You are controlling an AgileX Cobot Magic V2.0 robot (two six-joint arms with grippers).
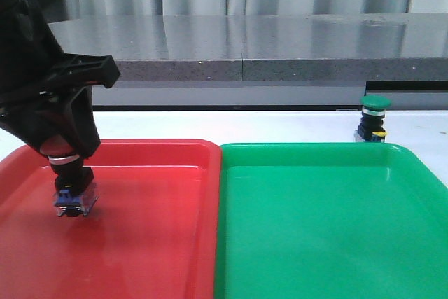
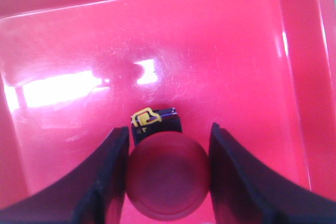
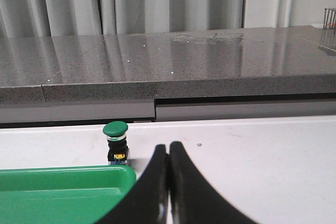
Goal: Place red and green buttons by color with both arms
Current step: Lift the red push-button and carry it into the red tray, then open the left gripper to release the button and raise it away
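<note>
Left pincer [image 1: 70,173] clamped (pointing down), right pincer [image 3: 168,156] fingers pressed together

Both trays look like shiny smooth plastic, the red tray [image 1: 161,243] throwing big glare patches and the green tray [image 1: 329,243] glossy too. The counter ledge [image 1: 280,47] behind looks like polished speckled stone. Gripper fingers [image 2: 100,182] are matt black plastic.

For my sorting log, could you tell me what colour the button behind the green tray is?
Green cap, clearest in the right wrist view.
</note>
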